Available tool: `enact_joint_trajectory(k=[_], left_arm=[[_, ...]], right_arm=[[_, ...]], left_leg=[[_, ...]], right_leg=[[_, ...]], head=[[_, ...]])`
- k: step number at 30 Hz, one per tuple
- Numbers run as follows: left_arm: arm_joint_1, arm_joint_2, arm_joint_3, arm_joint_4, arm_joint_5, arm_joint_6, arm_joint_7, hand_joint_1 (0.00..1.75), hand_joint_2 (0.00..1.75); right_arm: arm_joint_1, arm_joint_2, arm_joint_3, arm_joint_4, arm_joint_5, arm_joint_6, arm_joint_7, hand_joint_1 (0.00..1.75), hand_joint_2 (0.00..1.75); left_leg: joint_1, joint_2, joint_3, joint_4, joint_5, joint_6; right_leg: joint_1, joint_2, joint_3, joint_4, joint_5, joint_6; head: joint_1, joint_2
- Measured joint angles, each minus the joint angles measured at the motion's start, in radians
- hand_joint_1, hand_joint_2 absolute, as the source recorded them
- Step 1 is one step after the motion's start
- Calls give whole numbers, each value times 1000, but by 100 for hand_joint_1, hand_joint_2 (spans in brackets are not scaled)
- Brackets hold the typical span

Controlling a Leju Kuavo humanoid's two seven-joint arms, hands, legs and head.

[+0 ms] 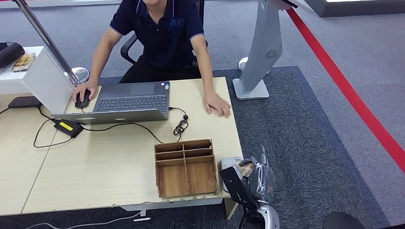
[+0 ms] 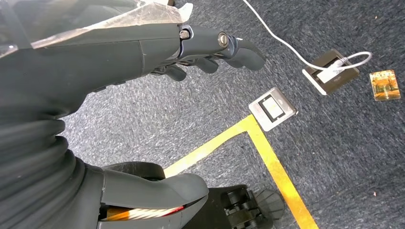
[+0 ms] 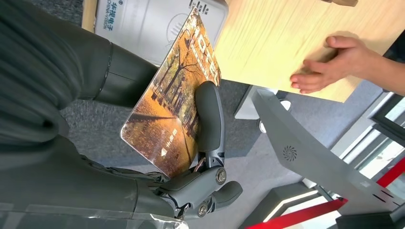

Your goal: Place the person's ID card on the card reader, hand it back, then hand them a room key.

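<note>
Card: right hand (image 3: 191, 157) pinches a card (image 3: 174, 109) with an autumn tree scene, thumb behind, a finger (image 3: 209, 119) across its face, and it's tilted on edge just off the table's near right corner.
Card reader: white box (image 1: 229, 163) at the near right corner of the table (image 1: 95, 162), just beside the raised card; in the wrist view its white top (image 3: 153, 21) sits right behind the card.
Right hand from above: wrapped in clear plastic, beside the reader (image 1: 250, 179).
Organizer: wooden compartment box (image 1: 185, 168) left of the reader, near edge of the table.
Person: seated at the far side, one hand (image 1: 217, 103) flat on the far right of the table, the other on a mouse (image 1: 82, 98).
Laptop: open (image 1: 125, 101) in front of the person, cable coil (image 1: 181, 126) between it and the organizer.
Kiosk stand: grey post (image 1: 260, 52) on the carpet, right of the table.
Left hand: hangs low over the carpet (image 2: 191, 47), fingers loosely curled, gripping nothing.
Floor: a second card (image 2: 384, 85), two floor sockets (image 2: 272, 108), yellow tape (image 2: 267, 157).
</note>
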Motion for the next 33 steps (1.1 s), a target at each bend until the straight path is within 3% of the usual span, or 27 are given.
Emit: enact_joint_trajectory(k=[7,19,33], left_arm=[[0,0,-1,0,-1,-4,0,0,175],[-8,1,-19,0,-15,-21,-5,0,175],[-8,1,-19,0,-16,-20,-12,0,175]], right_arm=[[-2,5,-11,2,7,0,-9,175,175],[-155,8,-36,-37,33,0,11,175,175],[-212,19,-15,-62,28,0,11,174,175]], left_leg=[[0,0,0,0,0,0],[0,0,0,0,0,0],[0,0,0,0,0,0]], right_leg=[[0,0,0,0,0,0],[0,0,0,0,0,0],[0,0,0,0,0,0]], head=[[0,0],[0,0],[0,0]])
